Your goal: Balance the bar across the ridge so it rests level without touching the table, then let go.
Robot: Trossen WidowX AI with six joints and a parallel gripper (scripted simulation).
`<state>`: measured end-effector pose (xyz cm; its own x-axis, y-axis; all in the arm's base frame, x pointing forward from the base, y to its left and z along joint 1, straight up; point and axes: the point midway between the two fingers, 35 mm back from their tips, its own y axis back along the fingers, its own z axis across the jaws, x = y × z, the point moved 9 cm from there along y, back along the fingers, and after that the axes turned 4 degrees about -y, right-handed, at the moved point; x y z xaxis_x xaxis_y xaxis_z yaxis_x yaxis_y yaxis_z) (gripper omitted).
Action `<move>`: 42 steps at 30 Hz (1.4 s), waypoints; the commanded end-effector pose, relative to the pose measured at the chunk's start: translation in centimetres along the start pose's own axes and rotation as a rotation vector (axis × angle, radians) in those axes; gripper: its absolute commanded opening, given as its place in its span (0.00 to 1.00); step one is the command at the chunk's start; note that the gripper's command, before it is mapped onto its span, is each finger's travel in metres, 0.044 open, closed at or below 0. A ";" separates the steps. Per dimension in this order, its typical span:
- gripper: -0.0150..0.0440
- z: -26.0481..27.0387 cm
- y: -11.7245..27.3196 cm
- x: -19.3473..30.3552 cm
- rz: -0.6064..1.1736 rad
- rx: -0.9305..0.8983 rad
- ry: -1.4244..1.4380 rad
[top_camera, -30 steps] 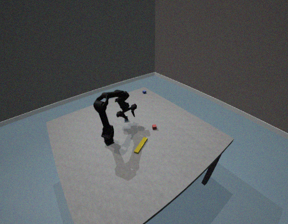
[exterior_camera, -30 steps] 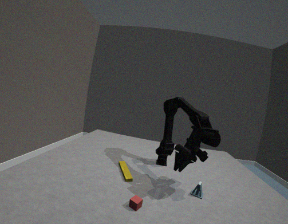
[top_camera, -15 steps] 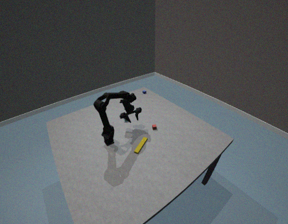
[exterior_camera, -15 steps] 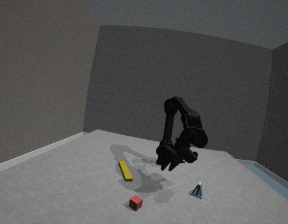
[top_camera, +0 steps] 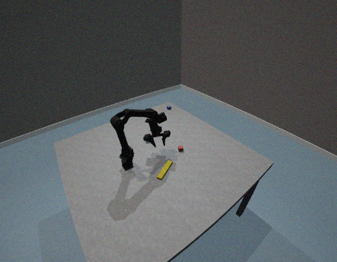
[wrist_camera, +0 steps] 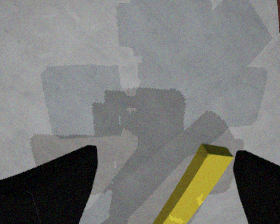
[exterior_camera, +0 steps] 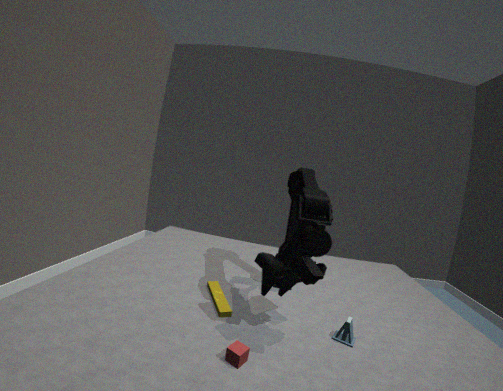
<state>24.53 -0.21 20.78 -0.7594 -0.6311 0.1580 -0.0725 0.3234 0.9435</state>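
The yellow bar (top_camera: 165,169) (exterior_camera: 219,299) (wrist_camera: 195,192) lies flat on the table (top_camera: 208,189) (exterior_camera: 115,333). The blue-grey ridge (exterior_camera: 350,330) has a flat base and a narrow pale top. It stands apart from the bar, and in the top view it is almost hidden behind the gripper. My gripper (top_camera: 159,146) (exterior_camera: 273,294) (wrist_camera: 166,158) is open and empty. It points down, well above the table. In the wrist view the bar's near end shows beside the right finger, slanting down to the left, and the bar's other end is out of frame.
A red cube (top_camera: 180,148) (exterior_camera: 237,354) sits on the table beyond the bar's end; a sliver shows at the top right of the wrist view. A small blue cube (top_camera: 169,108) is near the far table corner. Arm shadows fall around the bar.
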 end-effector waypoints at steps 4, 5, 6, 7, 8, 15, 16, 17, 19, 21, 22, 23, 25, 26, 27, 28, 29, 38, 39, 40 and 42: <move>0.79 -1.5 -0.7 1.2 0.005 -0.043 -0.021; 0.79 -1.7 -0.8 1.4 0.006 -0.050 -0.025; 0.79 -1.9 -0.9 1.7 0.006 -0.056 -0.029; 0.79 -2.2 -1.0 1.9 0.006 -0.062 -0.033; 0.79 -2.4 -1.1 2.1 0.007 -0.069 -0.038; 0.79 -3.8 -1.9 3.9 0.005 -0.111 -0.068; 0.79 -4.0 -2.0 4.1 0.004 -0.117 -0.074; 0.79 -4.2 -2.1 4.4 0.003 -0.122 -0.079; 0.79 -4.5 -2.3 4.9 0.001 -0.134 -0.089; 0.79 -4.9 -2.5 5.5 -0.001 -0.145 -0.100; 0.79 -5.1 -2.6 5.8 -0.003 -0.150 -0.106; 0.79 -5.2 -2.7 6.0 -0.004 -0.155 -0.111; 0.79 -5.5 -2.9 6.6 -0.008 -0.165 -0.121; 0.79 -5.7 -3.0 6.9 -0.010 -0.170 -0.126; 0.79 -5.9 -3.1 7.2 -0.012 -0.175 -0.130; 0.79 -6.0 -3.2 7.5 -0.014 -0.180 -0.135; 0.79 -6.2 -3.3 7.8 -0.017 -0.184 -0.140; 0.79 -7.3 -4.1 10.5 -0.039 -0.221 -0.186; 0.79 -7.4 -4.2 10.9 -0.041 -0.225 -0.191; 0.79 -7.5 -4.2 11.2 -0.044 -0.229 -0.197; 0.79 -7.7 -4.4 11.8 -0.049 -0.236 -0.208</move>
<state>21.12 -13.88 20.69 -0.8723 -0.4822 0.0804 0.0242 0.1216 0.9923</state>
